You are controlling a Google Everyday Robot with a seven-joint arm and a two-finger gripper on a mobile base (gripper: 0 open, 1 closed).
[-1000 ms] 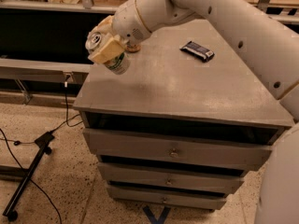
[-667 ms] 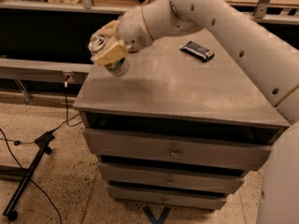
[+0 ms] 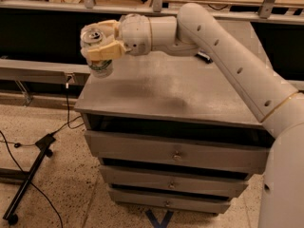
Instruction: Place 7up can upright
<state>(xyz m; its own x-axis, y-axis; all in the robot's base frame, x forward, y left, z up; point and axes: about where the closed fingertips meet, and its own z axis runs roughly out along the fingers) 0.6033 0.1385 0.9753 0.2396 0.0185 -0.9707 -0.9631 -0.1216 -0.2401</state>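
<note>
The 7up can [image 3: 99, 65] is a silvery can with green markings and a silver top. It is held nearly upright in the air over the left edge of the grey cabinet top [image 3: 175, 91]. My gripper [image 3: 102, 42] is shut on the can's upper part, with cream fingers [image 3: 107, 51] on either side. The white arm reaches in from the right across the cabinet.
The cabinet has three drawers [image 3: 173, 155] below its top. A small dark object [image 3: 204, 57] lies at the back of the top, mostly hidden by the arm. A black stand and cables [image 3: 33, 170] lie on the floor at left. Shelving runs behind.
The gripper has moved slightly left toward the cabinet's left edge with the can, and the can has turned from tilted to nearly upright.
</note>
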